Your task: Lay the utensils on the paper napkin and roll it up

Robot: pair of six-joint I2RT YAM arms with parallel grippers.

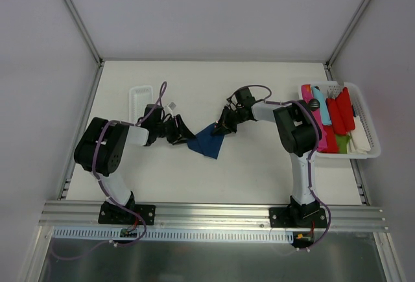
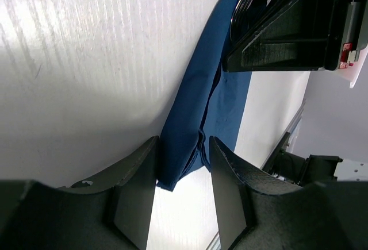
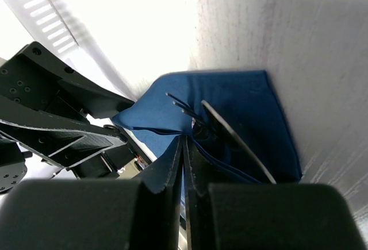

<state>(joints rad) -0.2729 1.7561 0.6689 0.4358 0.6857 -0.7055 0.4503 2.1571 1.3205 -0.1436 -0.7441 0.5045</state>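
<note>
The navy paper napkin (image 1: 209, 142) lies bunched at mid-table between both arms. In the left wrist view its folded end (image 2: 198, 95) fills the gap between my left gripper's (image 2: 184, 146) fingertips, which are still partly open around it. My right gripper (image 3: 185, 141) is shut, pinching a raised layer of the napkin (image 3: 247, 100) from the other side. The utensils lie on the napkin just past the right fingertips: fork tines (image 3: 181, 105) and a flat metal handle (image 3: 237, 142). From above, the left gripper (image 1: 182, 137) and right gripper (image 1: 222, 126) flank the napkin, and the utensils are hidden.
A white basket (image 1: 367, 141) at the right edge holds red, pink and turquoise folded cloths (image 1: 338, 116). A long white tray (image 1: 139, 96) sits at the back left. Metal frame posts rise at both rear corners.
</note>
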